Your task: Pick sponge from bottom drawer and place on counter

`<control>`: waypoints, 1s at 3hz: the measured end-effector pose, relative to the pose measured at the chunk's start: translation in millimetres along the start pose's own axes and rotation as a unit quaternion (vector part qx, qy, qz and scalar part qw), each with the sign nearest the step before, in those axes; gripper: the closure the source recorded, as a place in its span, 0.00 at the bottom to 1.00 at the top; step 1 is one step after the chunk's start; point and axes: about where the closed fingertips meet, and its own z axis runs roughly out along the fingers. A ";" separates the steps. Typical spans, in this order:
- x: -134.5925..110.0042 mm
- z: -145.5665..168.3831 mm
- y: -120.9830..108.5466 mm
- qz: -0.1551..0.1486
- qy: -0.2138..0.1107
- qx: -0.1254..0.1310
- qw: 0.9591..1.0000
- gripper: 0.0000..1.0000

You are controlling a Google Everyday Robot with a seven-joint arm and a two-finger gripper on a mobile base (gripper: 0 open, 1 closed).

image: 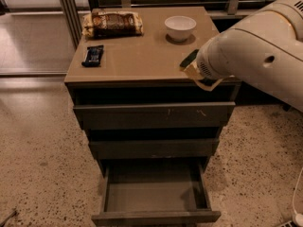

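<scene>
My gripper (192,67) is at the right front of the counter (137,56), at the end of the big white arm that hides most of it. It is shut on the dark green sponge (188,59) and holds it just above the counter's right edge. The bottom drawer (156,217) is pulled open below, and its flat floor is bare. The two drawers above it are pushed in.
A white bowl (180,28) stands at the back right of the counter, just beyond the sponge. A brown snack bag (112,22) lies at the back left and a dark blue wrapped bar (93,55) at the left. Speckled floor surrounds the cabinet.
</scene>
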 end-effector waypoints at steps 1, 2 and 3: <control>-0.1 -0.1 0.1 -0.001 0.000 0.000 1.000 1.00; -3.0 5.8 2.4 0.006 -0.007 -0.017 1.000 1.00; -12.2 28.7 2.5 0.012 -0.019 -0.045 0.999 1.00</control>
